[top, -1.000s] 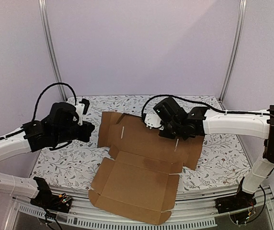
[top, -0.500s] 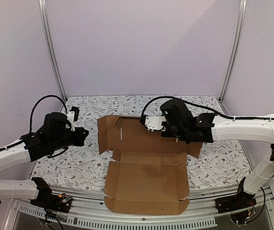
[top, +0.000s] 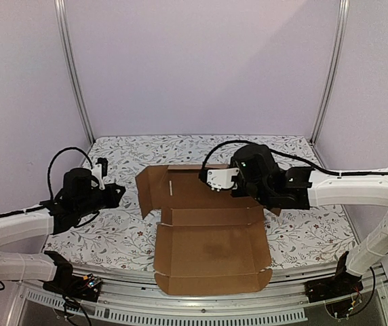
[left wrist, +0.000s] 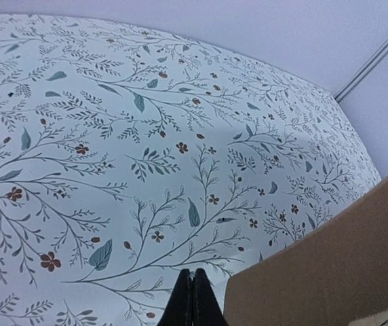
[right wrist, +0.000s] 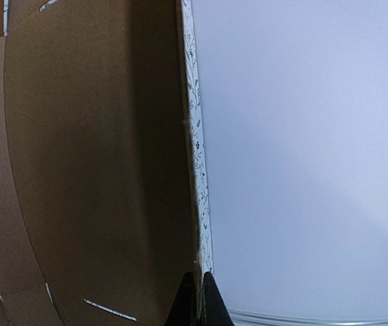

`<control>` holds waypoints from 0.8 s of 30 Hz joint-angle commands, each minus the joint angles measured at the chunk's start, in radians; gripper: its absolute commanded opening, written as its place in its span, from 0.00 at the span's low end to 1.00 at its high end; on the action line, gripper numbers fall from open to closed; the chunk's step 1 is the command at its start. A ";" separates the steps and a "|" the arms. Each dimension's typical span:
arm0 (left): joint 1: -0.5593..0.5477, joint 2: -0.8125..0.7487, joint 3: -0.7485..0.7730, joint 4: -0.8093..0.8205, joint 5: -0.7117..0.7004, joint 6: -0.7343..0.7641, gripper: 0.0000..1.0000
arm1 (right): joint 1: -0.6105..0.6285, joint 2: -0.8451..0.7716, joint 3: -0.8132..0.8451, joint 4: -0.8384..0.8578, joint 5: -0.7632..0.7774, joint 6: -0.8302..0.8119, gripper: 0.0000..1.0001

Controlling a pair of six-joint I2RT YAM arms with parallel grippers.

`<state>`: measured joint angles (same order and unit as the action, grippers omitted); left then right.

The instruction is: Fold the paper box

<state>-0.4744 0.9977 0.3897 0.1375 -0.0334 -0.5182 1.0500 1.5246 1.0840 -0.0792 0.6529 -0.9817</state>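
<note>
Cardboard like this should be light, stiff across panels and springy at creases. The paper box (top: 211, 248) hangs unfolded over the table. My left gripper (left wrist: 192, 299), clenched empty, sits just beside its left flap; my right gripper (right wrist: 197, 299), shut, holds the far panel's edge. I'd pinch flap edges; the table (top: 316, 231) leaves room either side

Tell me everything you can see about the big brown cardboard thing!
The paper box is a plain brown cardboard sheet with no print, cut into panels, flaps and thin slots. It is not folded up yet: it hangs open over the flowery table, with creases between its panels and its side flaps lifted a little. Its near edge reaches the table's front. The right gripper, shut, holds the far panel's edge.
</note>
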 commanded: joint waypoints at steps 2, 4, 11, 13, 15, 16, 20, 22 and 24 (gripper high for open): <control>0.063 0.118 -0.014 0.285 0.186 -0.033 0.00 | 0.030 -0.066 -0.034 0.036 -0.002 -0.007 0.00; 0.074 0.184 0.002 0.351 0.271 -0.046 0.00 | 0.033 -0.077 -0.041 0.036 -0.002 -0.001 0.00; 0.076 0.334 0.037 0.478 0.451 -0.088 0.00 | 0.046 -0.075 -0.038 0.039 0.028 0.005 0.00; 0.076 0.350 0.035 0.498 0.484 -0.096 0.00 | 0.053 -0.067 -0.036 0.049 0.037 0.005 0.00; 0.074 0.363 0.031 0.522 0.507 -0.106 0.00 | 0.061 -0.053 -0.038 0.068 0.053 -0.005 0.00; 0.074 0.369 0.027 0.536 0.518 -0.111 0.00 | 0.063 -0.044 -0.041 0.070 0.064 -0.012 0.00; 0.067 0.381 0.012 0.569 0.555 -0.119 0.00 | 0.073 -0.010 -0.050 0.122 0.089 -0.030 0.00; 0.060 0.386 0.002 0.575 0.558 -0.117 0.00 | 0.081 0.006 -0.050 0.133 0.100 -0.033 0.00; 0.047 0.393 -0.012 0.587 0.559 -0.119 0.00 | 0.088 0.019 -0.052 0.141 0.114 -0.038 0.00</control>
<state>-0.4122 1.3731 0.4072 0.6678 0.4873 -0.6300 1.1179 1.5131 1.0439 -0.0013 0.7200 -1.0145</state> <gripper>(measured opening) 0.003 0.010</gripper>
